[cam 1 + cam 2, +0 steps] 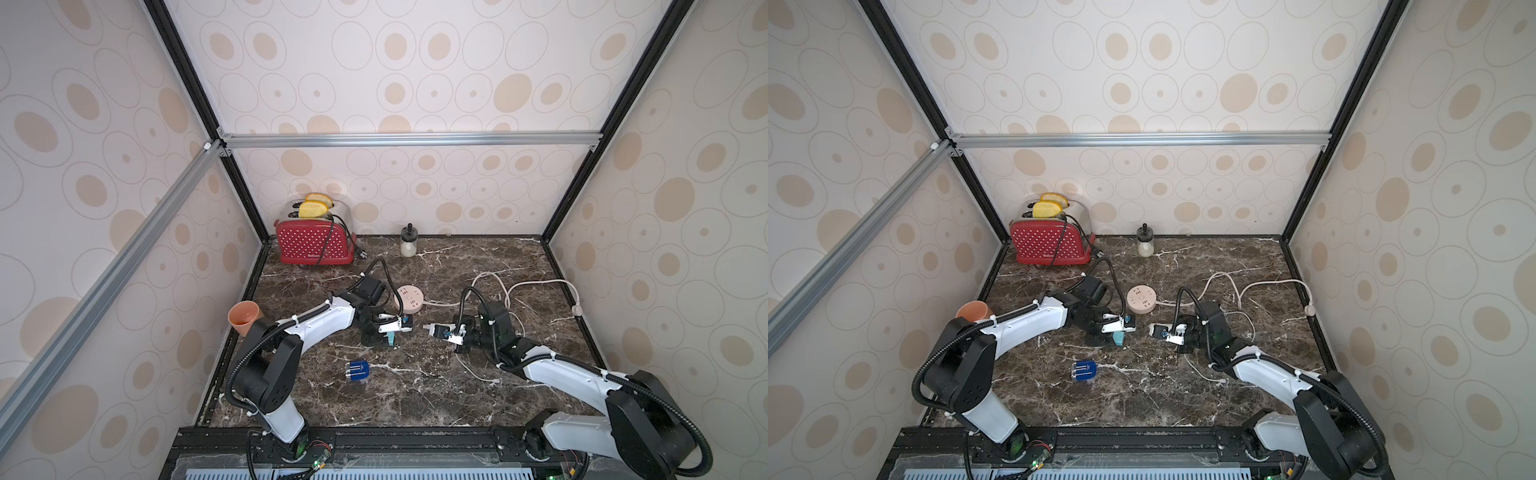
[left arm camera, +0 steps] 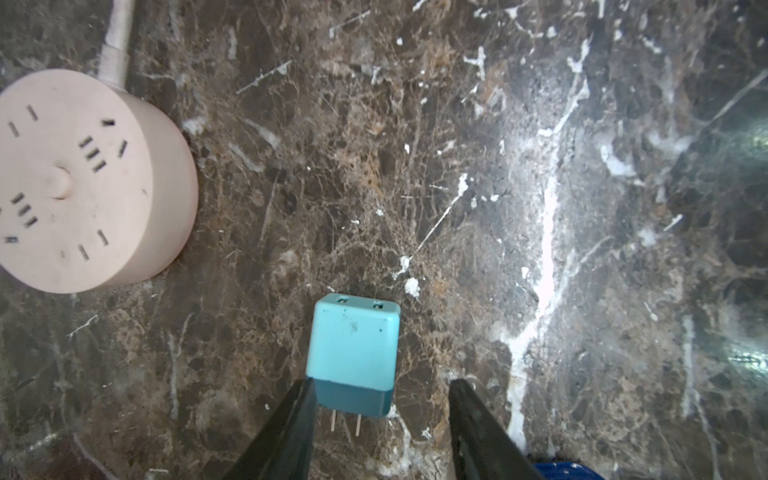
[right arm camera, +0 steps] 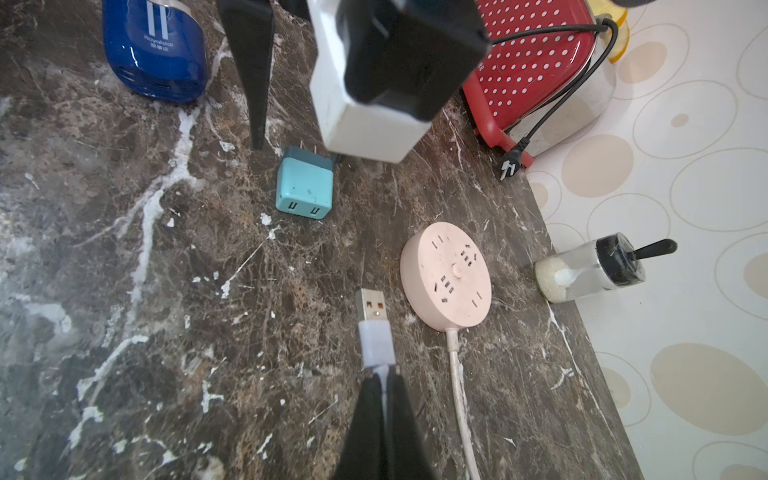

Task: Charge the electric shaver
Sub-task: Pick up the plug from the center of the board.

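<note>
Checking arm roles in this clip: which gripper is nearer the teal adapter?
Left. The left gripper straddles the teal adapter, jaws open; the right gripper holds the USB plug apart from it.

I see cream walls [image 1: 395, 62] papered with beige ovals, a silver rail [image 1: 407, 139] across the back, black corner posts [image 1: 181, 70] and a dark veined marble tabletop [image 1: 415, 399]. The lighting seems soft.

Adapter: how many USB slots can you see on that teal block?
2: one slot and another side by side on the adapter's end opposite its prongs. Hidden faces may hold more.
</note>
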Available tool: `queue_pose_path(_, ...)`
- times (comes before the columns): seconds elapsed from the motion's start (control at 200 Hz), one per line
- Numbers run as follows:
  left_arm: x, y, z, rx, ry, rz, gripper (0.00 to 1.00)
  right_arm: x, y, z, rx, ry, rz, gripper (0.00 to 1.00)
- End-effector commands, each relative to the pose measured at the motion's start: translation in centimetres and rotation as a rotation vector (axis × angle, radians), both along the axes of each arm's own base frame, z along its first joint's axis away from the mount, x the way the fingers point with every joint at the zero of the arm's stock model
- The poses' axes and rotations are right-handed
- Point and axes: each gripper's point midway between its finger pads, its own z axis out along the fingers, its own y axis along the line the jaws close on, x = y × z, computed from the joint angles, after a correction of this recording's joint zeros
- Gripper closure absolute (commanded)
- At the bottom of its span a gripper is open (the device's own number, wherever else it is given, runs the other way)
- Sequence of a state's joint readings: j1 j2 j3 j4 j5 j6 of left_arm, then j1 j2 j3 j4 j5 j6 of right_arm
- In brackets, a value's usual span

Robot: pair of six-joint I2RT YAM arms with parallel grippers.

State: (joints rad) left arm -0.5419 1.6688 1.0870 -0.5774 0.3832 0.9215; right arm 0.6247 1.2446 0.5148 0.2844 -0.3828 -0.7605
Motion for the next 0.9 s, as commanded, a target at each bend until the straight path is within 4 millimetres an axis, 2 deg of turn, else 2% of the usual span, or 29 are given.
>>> queue_pose_path(0.0, 0.2, 0.0, 0.7, 0.000, 0.051, -0.033, 0.45, -0.3, 0.4, 0.3, 0.009, -0.007, 0.023, 1.00)
queue_pose_path(0.095, -0.6, 0.3, 0.3, 0.046, 0.124, -0.091, 0.44, -0.5, 0.3, 0.1, 0.006, 0.006, 0.024, 1.00)
queue_pose_path(0.31, -0.9, 0.4, -0.6, 0.089, 0.210, -0.133, 0.43, -0.6, 0.4, 0.0, 0.006, 0.025, 0.021, 1.00)
queue_pose_path(0.541, 0.1, -0.1, -1.2, 0.108, 0.277, -0.137, 0.42, -0.8, 0.4, 0.1, 0.005, 0.045, 0.027, 1.00)
queue_pose_path(0.756, 2.2, -0.2, -1.7, 0.126, 0.183, -0.116, 0.42, -0.9, -0.1, 0.2, 0.002, 0.033, 0.009, 1.00)
queue_pose_path(0.896, 2.7, -0.1, -0.9, 0.091, 0.084, -0.091, 0.41, -1.0, -0.2, 0.2, 0.007, 0.035, 0.007, 1.00)
